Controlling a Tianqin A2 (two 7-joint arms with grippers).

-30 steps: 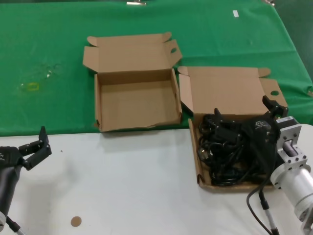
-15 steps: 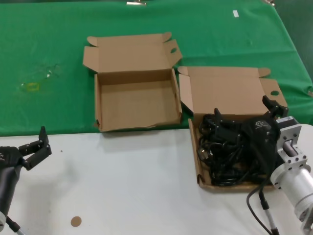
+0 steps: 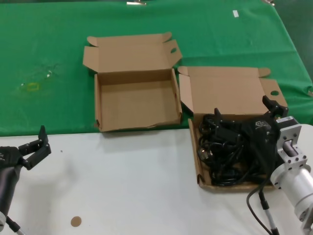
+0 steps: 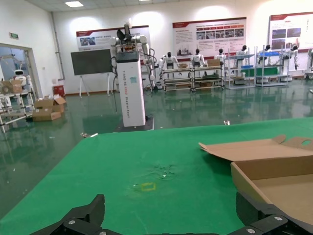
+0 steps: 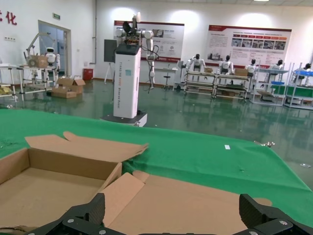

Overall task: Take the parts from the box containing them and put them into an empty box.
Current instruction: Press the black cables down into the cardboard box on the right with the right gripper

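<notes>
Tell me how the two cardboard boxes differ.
The larger box is filled with black power cords; the smaller box is empty. The larger box straddles the edge between the green cloth and the white table, nearer the robot's right; the smaller box lies wholly on the green cloth. Both are brown, with lids open.

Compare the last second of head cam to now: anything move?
No visible change. The right gripper hangs open over the power cords in the larger box, holding nothing. The left gripper sits open above the white table at the robot's left. The smaller box remains empty.
</notes>
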